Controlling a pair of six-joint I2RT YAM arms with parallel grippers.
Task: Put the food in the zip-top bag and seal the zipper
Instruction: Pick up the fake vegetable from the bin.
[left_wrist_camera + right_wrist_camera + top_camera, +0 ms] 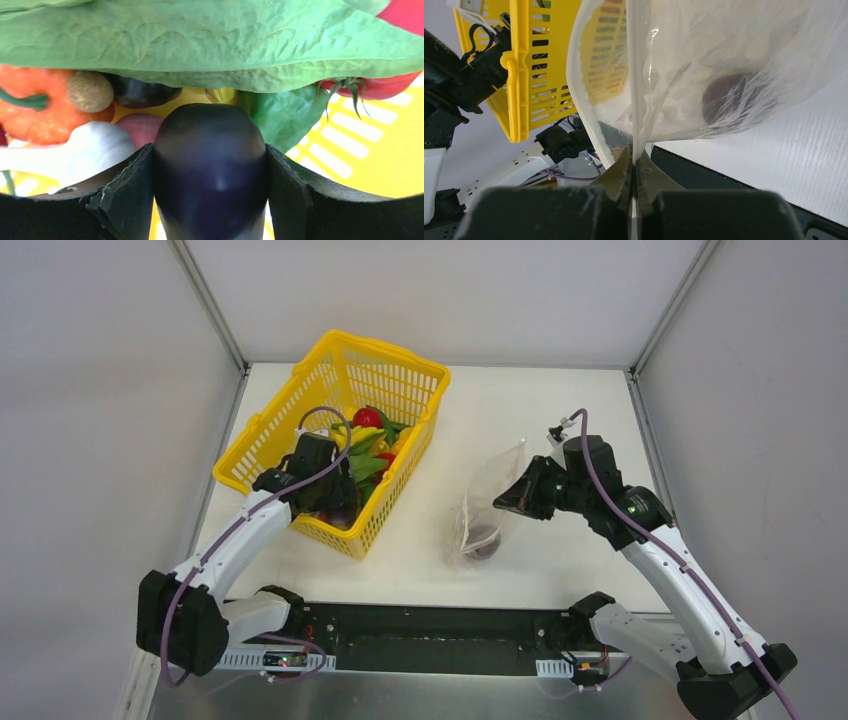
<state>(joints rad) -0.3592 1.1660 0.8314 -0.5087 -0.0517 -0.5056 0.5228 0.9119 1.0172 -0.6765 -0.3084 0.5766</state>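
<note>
My left gripper is down inside the yellow basket, shut on a dark purple eggplant held between both pads. Around it lie green leaves, an orange piece, a white garlic and a red tomato. In the top view the left gripper is at the basket's near end. The clear dotted zip-top bag hangs from my right gripper over the table with a dark piece inside. My right gripper is shut on one lip of the bag's mouth, by the zipper strip, and holds it open.
The yellow basket sits at the table's left, several more toy foods piled in it. In the right wrist view its side and the left arm show behind the bag. The black arm rail runs along the near edge.
</note>
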